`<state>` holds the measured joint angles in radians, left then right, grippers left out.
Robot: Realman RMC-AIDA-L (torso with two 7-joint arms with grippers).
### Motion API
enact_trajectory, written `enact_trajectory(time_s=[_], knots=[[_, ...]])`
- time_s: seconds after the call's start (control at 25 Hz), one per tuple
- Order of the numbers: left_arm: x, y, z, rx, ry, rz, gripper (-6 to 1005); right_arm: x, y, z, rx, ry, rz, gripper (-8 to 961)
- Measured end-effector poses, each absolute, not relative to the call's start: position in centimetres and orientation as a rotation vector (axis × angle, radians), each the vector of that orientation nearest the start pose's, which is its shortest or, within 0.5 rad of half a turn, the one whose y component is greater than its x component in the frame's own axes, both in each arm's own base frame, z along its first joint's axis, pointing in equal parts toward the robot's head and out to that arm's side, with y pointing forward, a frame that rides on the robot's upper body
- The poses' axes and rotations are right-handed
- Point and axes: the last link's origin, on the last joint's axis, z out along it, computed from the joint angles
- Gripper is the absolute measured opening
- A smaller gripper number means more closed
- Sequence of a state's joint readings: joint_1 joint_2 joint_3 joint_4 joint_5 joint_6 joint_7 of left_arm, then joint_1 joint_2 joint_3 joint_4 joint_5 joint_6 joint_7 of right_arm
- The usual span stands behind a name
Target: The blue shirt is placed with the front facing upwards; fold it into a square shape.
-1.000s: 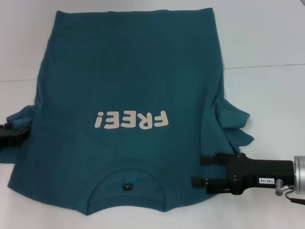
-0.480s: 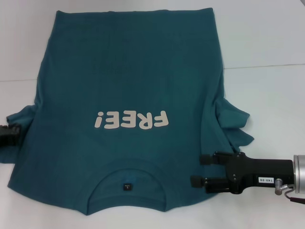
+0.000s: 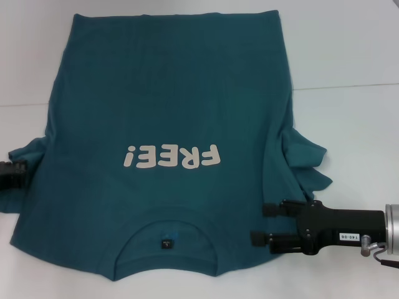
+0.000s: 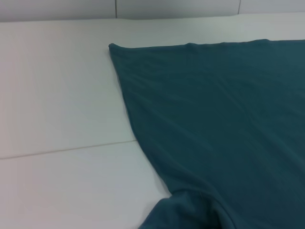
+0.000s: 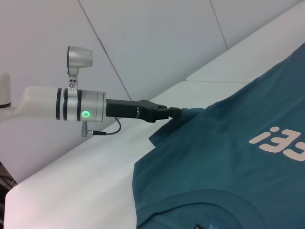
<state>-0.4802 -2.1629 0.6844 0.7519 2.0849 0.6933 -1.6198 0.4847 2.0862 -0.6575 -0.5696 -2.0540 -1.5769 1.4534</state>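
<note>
One blue shirt (image 3: 162, 124), soft matte teal cotton with cream lettering, lies flat across frame centre on the white table (image 3: 349, 56). Two grippers: right gripper (image 3: 257, 223), lower right, fingers apart at shirt's shoulder edge; left gripper (image 5: 175, 112), far left, pinches the sleeve.

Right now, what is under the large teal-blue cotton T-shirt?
Under the teal-blue cotton T-shirt only the white table shows around its edges; anything beneath the cloth is covered.

Blue shirt (image 3: 168, 118) lying flat, covering most of the counter (image 3: 349, 56). Bare counter is running along both sides and past the hem. Right gripper (image 3: 260, 223) is sitting over the near right shoulder, blocking that corner. Left gripper (image 3: 14, 174) is occupying the left sleeve edge. Bunched right sleeve (image 3: 307, 163) is lying still.
</note>
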Motion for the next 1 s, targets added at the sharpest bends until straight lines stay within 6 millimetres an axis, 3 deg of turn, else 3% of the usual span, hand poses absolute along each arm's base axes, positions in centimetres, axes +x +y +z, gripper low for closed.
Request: enact_trajectory(time_s=[1.0], knots=[[-34.9,39.2,7.0,-1.805,-0.859,-0.191,0,28.2,30.5,-2.5,-2.707,0.933,0.751,920]])
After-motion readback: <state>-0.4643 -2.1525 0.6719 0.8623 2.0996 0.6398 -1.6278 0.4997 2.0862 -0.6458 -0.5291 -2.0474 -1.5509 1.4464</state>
